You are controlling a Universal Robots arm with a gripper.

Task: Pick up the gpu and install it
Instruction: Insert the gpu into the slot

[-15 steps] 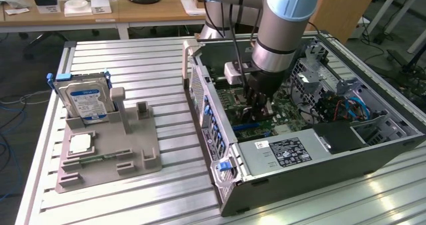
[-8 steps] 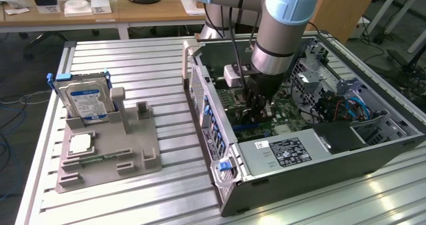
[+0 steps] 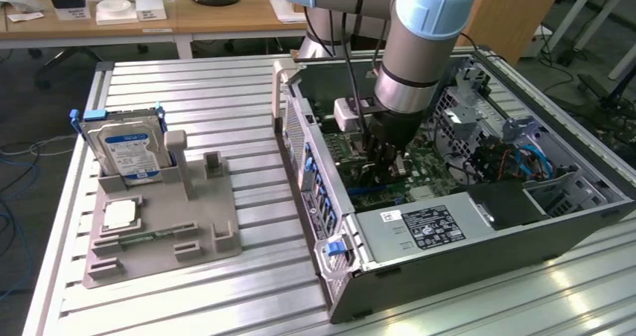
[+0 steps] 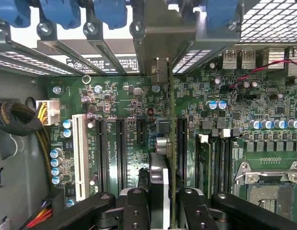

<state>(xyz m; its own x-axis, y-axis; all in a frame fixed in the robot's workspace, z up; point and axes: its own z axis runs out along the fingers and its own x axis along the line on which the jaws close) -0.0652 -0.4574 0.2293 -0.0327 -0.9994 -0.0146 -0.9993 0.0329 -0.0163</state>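
GPU (image 4: 170,158), a thin dark expansion card seen edge-on, is gripped upright by the robot's black jaws (image 4: 160,201) inside the open grey computer case (image 3: 477,246), held vertical above green motherboard (image 4: 129,120) slots, seemingly for insertion.

The worktop (image 3: 199,90) is made of long silver metal strips. A big open computer case (image 3: 447,224) sits on it. Beside the case stands a grey holder (image 3: 169,232) with computer parts in it.
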